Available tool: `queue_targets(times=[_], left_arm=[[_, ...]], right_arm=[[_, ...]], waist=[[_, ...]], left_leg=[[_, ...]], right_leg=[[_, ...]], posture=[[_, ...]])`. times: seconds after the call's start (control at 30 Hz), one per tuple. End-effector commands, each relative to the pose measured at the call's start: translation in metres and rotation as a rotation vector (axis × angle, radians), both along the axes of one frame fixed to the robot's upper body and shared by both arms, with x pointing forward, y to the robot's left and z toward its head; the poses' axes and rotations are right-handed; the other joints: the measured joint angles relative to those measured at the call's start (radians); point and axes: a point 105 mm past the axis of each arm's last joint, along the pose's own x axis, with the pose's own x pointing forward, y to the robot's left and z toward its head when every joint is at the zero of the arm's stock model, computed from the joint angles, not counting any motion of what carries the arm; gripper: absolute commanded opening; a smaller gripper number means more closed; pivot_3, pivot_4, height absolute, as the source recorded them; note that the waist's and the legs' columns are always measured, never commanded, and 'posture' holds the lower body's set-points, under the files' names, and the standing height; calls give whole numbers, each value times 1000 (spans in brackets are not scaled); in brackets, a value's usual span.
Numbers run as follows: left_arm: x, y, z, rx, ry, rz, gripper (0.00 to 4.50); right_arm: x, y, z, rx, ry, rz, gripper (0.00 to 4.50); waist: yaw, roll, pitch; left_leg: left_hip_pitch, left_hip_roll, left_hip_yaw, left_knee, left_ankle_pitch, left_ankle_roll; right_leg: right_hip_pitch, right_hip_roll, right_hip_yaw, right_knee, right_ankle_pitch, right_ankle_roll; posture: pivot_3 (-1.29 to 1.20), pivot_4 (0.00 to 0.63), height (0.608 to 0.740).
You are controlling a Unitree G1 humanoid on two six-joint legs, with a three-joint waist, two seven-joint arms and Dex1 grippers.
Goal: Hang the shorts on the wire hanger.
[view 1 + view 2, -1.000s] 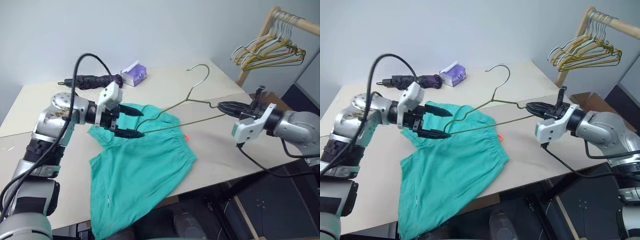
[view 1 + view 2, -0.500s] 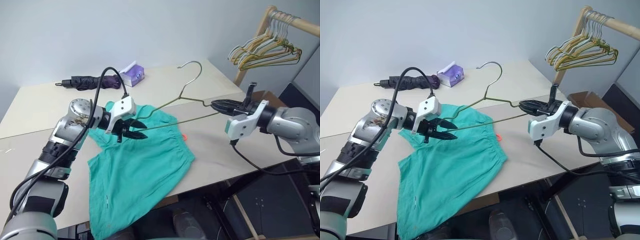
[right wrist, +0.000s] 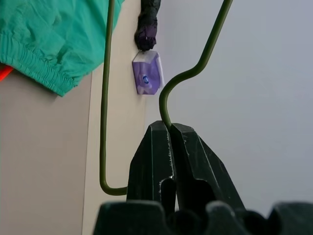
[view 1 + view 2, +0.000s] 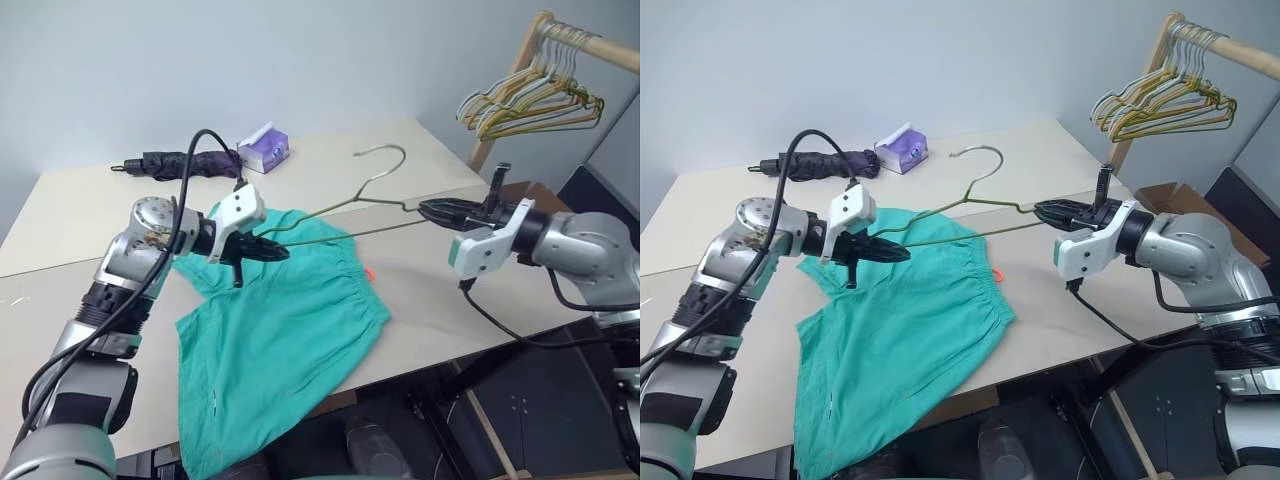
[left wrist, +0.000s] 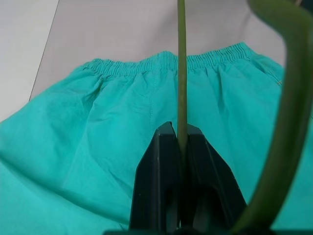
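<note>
Left gripper (image 4: 272,250) is now pinching the wire hanger (image 4: 352,212) at its left end, its two black fingers (image 5: 172,182) pressed together on the thin olive wire, where a second ago they were gaping wide around that same stretch; the closing is the fresh change. Below it, the teal shorts (image 4: 275,350) are lying flat on the beige table (image 4: 90,225), waistband toward the right with a small orange tag (image 4: 371,273) showing at the edge and one leg spilling over the near rim, untouched by either arm. Further right, the hanger's hook is rising over the table, and the right gripper (image 4: 432,211) is clamping the wire at the opposite corner, fingers (image 3: 168,161) nearly shut on it. With both ends held, the hanger is hanging above the cloth, apart from it. That probably means one hand can soon be letting go to feed the shorts over the bar; nothing is hung yet. Behind, a folded umbrella (image 4: 180,162) and a purple tissue pack (image 4: 265,148) are sitting well clear.
</note>
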Motion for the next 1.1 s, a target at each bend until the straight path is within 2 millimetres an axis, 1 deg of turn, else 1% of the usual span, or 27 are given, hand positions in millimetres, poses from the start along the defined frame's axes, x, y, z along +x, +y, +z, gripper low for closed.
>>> queue_targets(times=[0.03,0.13,0.2,0.27,0.33,0.37,0.43,0.47,0.57,0.63,0.73,0.83,0.9,1.0,1.1], left_arm=[[-3,4,13,-35,-25,-3,0],[-5,9,11,-6,-21,-2,0],[-5,11,8,23,-27,5,0],[-3,15,6,57,-45,20,0],[-2,18,6,86,-74,20,0],[-3,19,7,99,-85,5,0],[-6,20,7,121,-105,-25,0],[-8,20,7,134,-118,-46,0],[-14,15,8,130,-151,-90,0],[-18,9,9,95,-143,-98,0],[-23,4,8,87,-144,-108,0],[-27,0,7,76,-142,-117,0],[-28,-3,6,68,-144,-115,0],[-29,-3,6,64,-142,-111,0],[-31,-4,8,37,-126,-104,0]], right_arm=[[-17,9,18,3,-15,77,1153],[-25,7,18,4,40,79,2222],[-29,6,17,37,107,74,2936],[-34,3,14,83,240,48,3656],[-42,6,17,167,375,52,4412],[-43,7,20,221,455,38,4487],[-44,8,23,280,571,11,4487],[-42,6,23,297,632,-35,4487],[-21,2,14,289,716,-169,4487],[-13,5,9,286,777,-185,4487],[-11,11,1,240,866,-175,4487],[-12,13,-15,128,940,-193,4487],[-6,16,-20,114,953,-209,4487],[1,16,-24,97,952,-236,3937],[-1,16,-25,87,972,-218,2905]], waist=[[0,0,0],[0,0,0],[0,0,0],[2,0,0],[6,0,0],[6,0,0],[6,0,0],[7,0,0],[11,0,0],[20,0,-1],[37,0,-1],[56,1,-1],[68,1,-1],[83,1,-1],[98,1,-1]], left_leg=[[0,0,0,0,0,0],[0,0,0,0,0,0],[0,0,0,0,0,0],[0,0,0,0,0,0],[0,0,0,0,0,0],[0,0,0,0,0,0],[0,0,0,0,0,0],[0,0,0,1,0,0],[0,0,0,1,0,0],[1,1,0,0,0,0],[-1,1,0,0,0,0],[-2,0,1,0,-1,1],[-3,0,0,1,-1,1],[-2,0,1,2,-1,1],[-3,0,1,2,-1,1]], right_leg=[[0,0,0,0,0,0],[0,0,0,0,0,0],[0,0,0,0,0,0],[0,0,0,0,0,0],[0,0,0,0,0,0],[0,0,0,0,0,0],[0,0,0,0,0,0],[0,0,0,0,0,0],[0,0,0,0,0,0],[0,0,0,0,0,0],[-1,0,0,0,0,0],[-3,0,0,0,0,1],[-3,-1,0,0,0,1],[-2,0,0,0,0,1],[-2,-1,0,0,0,1]], posture=[[-201,0,740],[-201,0,740],[-200,0,740],[-199,0,740],[-195,0,740],[-192,0,740],[-180,0,740],[-180,0,740],[-165,0,740],[-160,0,740],[-139,0,740],[-113,0,740],[-113,0,740],[-99,0,740],[-93,0,740]])
